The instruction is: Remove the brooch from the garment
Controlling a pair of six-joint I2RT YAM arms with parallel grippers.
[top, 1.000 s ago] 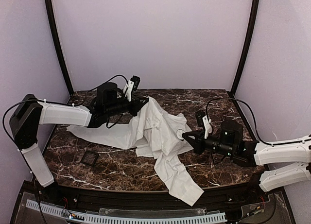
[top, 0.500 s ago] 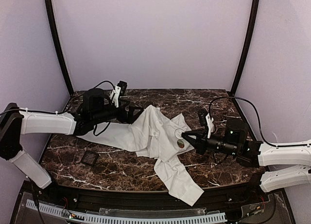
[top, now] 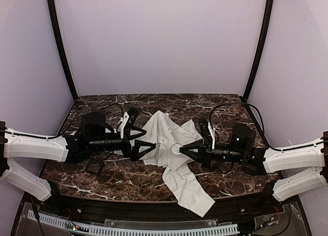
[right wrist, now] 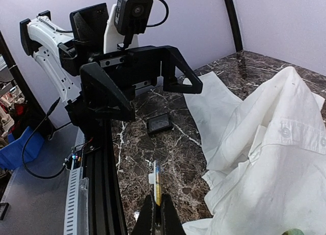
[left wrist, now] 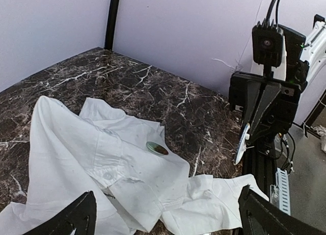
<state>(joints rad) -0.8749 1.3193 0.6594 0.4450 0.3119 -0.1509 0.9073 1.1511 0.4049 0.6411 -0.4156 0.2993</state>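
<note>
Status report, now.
Left gripper: jaws open, empty. Right gripper: jaws shut on brooch, clear of shirt. Second round piece lying on shirt.

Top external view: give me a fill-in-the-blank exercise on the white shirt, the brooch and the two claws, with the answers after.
1. The right claw pinches the small round pale metallic brooch between its two ___.
2. The left claw holds nothing; its jaws stand ___.
3. The crumpled white button-up shirt lies on a dark ___-patterned tabletop.
4. The small black square tray lies on the ___ arm's side of the table.
Missing words: fingers; open; marble; left.
</note>
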